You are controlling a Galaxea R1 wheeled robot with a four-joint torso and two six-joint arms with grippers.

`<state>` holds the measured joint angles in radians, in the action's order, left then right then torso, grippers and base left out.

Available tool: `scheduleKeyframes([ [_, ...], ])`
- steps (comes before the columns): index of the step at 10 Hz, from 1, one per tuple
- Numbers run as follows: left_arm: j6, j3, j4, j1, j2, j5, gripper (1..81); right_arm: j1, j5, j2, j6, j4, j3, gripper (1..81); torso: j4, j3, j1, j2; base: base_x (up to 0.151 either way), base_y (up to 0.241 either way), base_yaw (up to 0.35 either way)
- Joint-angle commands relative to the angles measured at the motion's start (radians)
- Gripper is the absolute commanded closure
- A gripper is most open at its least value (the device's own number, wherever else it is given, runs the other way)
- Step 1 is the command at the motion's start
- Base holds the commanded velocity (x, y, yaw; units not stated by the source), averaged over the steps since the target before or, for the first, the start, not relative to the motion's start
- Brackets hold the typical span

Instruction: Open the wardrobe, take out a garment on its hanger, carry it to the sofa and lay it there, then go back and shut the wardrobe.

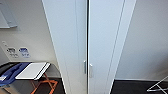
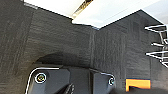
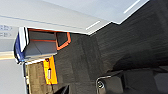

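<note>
The wardrobe [image 1: 100, 37] stands straight ahead, tall and white, with both full-height doors shut. Its two small silver handles [image 1: 85, 67] sit side by side at the centre seam, low in the head view. The shut doors hide the garment and its hanger. In the left wrist view the wardrobe's white foot [image 2: 110, 12] meets the dark carpet, some way from the arm.
A folding table [image 1: 33, 71] with a white top, orange legs and blue fabric on it stands left of the wardrobe, also in the right wrist view [image 3: 40, 45]. A white wire rack [image 1: 157, 86] lies on the dark carpet [image 2: 62, 35] at the right. White walls flank the wardrobe.
</note>
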<state>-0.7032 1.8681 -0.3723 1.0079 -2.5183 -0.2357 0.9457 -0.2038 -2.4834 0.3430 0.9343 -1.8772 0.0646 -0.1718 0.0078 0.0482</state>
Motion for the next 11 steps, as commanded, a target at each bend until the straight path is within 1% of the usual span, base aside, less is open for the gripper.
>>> scheduleKeyframes([
  [1, 0.011, 0.094, -0.204, 0.083, -0.039, 0.076, 1.0, 0.146, -0.057, -0.187, 0.203, -0.009, -0.366, 1.0, 0.000, 0.000, 0.000, 0.000, 0.000, 0.000, 0.000],
  [2, 0.011, 0.150, -0.247, 0.150, -0.054, 0.146, 1.0, 0.188, -0.057, -0.240, 0.249, -0.026, -0.485, 1.0, 0.000, 0.000, 0.000, 0.000, 0.000, 0.000, 0.000],
  [3, 0.010, 0.232, -0.298, 0.217, -0.086, 0.218, 1.0, 0.227, -0.063, -0.305, 0.284, -0.056, -0.620, 1.0, 0.000, 0.000, 0.000, 0.000, 0.000, 0.000, 0.000],
  [4, 0.011, 0.318, -0.309, 0.273, -0.123, 0.252, 1.0, 0.264, -0.065, -0.350, 0.295, -0.081, -0.703, 1.0, 0.000, 0.000, 0.000, 0.000, 0.000, 0.000, 0.000],
  [5, 0.011, 0.411, -0.313, 0.321, -0.165, 0.286, 1.0, 0.307, -0.063, -0.386, 0.297, -0.110, -0.759, 1.0, 0.000, 0.000, 0.000, 0.000, 0.000, 0.000, 0.000],
  [6, 0.011, 0.531, -0.319, 0.361, -0.221, 0.338, 1.0, 0.353, -0.045, -0.432, 0.295, -0.165, -0.808, 1.0, 0.000, 0.000, 0.000, 0.000, 0.000, 0.000, 0.000],
  [7, 0.011, 0.622, -0.329, 0.392, -0.268, 0.369, 1.0, 0.391, -0.039, -0.459, 0.297, -0.193, -0.853, 1.0, 0.000, 0.001, -0.001, 0.000, 0.000, 0.000, 0.000],
  [8, 0.011, 0.721, -0.333, 0.422, -0.321, 0.389, 1.0, 0.420, -0.035, -0.485, 0.298, -0.207, -0.908, 1.0, 0.000, 0.001, -0.001, 0.000, 0.000, 0.000, 0.000],
  [9, 0.011, 0.799, -0.335, 0.442, -0.372, 0.392, 1.0, 0.446, -0.028, -0.501, 0.298, -0.210, -0.945, 1.0, 0.000, 0.001, -0.001, 0.001, 0.000, 0.000, 0.000],
  [11, 0.011, 0.862, -0.330, 0.470, -0.438, 0.378, 1.0, 0.491, 0.003, -0.513, 0.298, -0.228, -0.936, 1.0, 0.000, 0.002, -0.002, 0.001, 0.000, 0.000, 0.000],
])
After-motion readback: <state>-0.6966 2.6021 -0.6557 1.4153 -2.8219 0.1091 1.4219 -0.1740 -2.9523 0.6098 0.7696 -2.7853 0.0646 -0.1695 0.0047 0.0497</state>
